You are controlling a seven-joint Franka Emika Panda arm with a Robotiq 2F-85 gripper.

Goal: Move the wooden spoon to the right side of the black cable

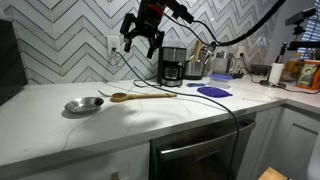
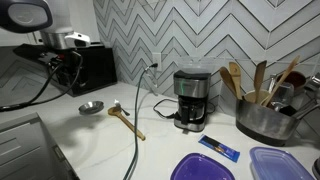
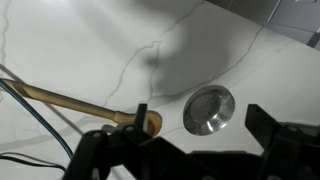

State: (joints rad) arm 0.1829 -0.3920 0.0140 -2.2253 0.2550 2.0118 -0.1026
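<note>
The wooden spoon lies flat on the white counter, its bowl end near a round metal bowl. It also shows in an exterior view and in the wrist view. The black cable runs from a wall outlet across the counter and drops over the front edge. In an exterior view the black cable passes close by the spoon's handle end. My gripper hangs high above the spoon, open and empty. In the wrist view the gripper has its fingers spread above the metal bowl.
A coffee maker stands at the back wall, also seen in an exterior view. A blue lid lies beyond the cable. A pot of upright utensils stands further along. A black appliance sits in the corner.
</note>
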